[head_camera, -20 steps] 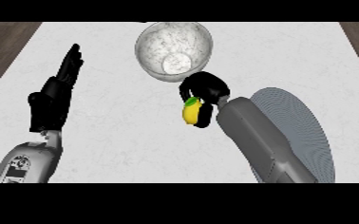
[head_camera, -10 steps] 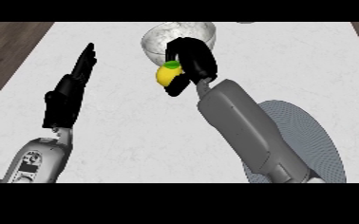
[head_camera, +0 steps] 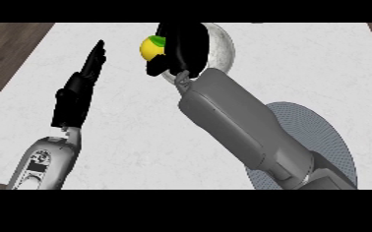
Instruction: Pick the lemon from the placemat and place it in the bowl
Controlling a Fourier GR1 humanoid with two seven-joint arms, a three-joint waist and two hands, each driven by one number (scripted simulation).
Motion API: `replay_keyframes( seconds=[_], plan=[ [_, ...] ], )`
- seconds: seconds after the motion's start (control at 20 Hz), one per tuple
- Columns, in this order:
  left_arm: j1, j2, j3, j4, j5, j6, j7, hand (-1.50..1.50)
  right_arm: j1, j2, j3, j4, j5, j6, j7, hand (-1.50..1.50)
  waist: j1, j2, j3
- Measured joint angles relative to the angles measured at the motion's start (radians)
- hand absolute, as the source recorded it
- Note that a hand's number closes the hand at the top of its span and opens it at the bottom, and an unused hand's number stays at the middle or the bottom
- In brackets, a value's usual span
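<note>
My right hand (head_camera: 180, 49) is curled round the yellow lemon (head_camera: 151, 48), which has a green patch at its end and shows at the hand's left side. Hand and lemon hang over the left rim of the pale glassy bowl (head_camera: 222, 49) at the top of the head view; the hand hides most of the bowl. The round grey placemat (head_camera: 320, 137) lies at the right, partly under my right forearm, with nothing showing on it. My left hand (head_camera: 78, 91) rests at the left with its fingers straight and pointing up, apart from everything.
The white marbled counter (head_camera: 131, 142) ends at the upper left in a dark wooden strip (head_camera: 18, 44). My right forearm crosses the middle of the view diagonally from the lower right.
My right hand has carried the lemon from beside the placemat up and to the left until it hangs at the bowl's rim. The view has shifted, and the left hand has kept its pose.
</note>
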Motion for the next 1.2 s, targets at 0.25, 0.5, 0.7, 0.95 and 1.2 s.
replay_keyframes(
  seconds=[0.25, 0.5, 0.7, 0.95, 1.2],
  plan=[
    [-0.010, -0.001, 0.013, 0.021, -0.003, 0.007, -0.007, 0.00, -0.095, -0.004, 0.076, 0.038, 0.053, -0.099, 0.141, 1.50, -0.018, 0.009, 0.001],
    [-0.012, 0.001, 0.030, 0.023, -0.007, 0.018, -0.009, 0.00, -0.128, -0.007, 0.122, 0.102, 0.104, -0.188, 0.171, 1.50, -0.045, 0.015, 0.003],
    [0.003, 0.008, 0.045, 0.024, -0.010, 0.024, -0.014, 0.00, -0.144, -0.008, 0.137, 0.167, 0.157, -0.229, 0.193, 1.50, -0.072, 0.014, 0.004],
    [0.019, 0.009, 0.060, 0.007, -0.012, 0.033, -0.007, 0.00, -0.128, -0.007, 0.152, 0.288, 0.230, -0.263, 0.206, 1.50, -0.096, 0.014, 0.005],
    [0.022, 0.020, 0.077, -0.006, -0.005, 0.022, 0.000, 0.00, -0.124, -0.005, 0.139, 0.451, 0.286, -0.284, 0.204, 1.50, -0.102, 0.019, 0.006]
  ],
)
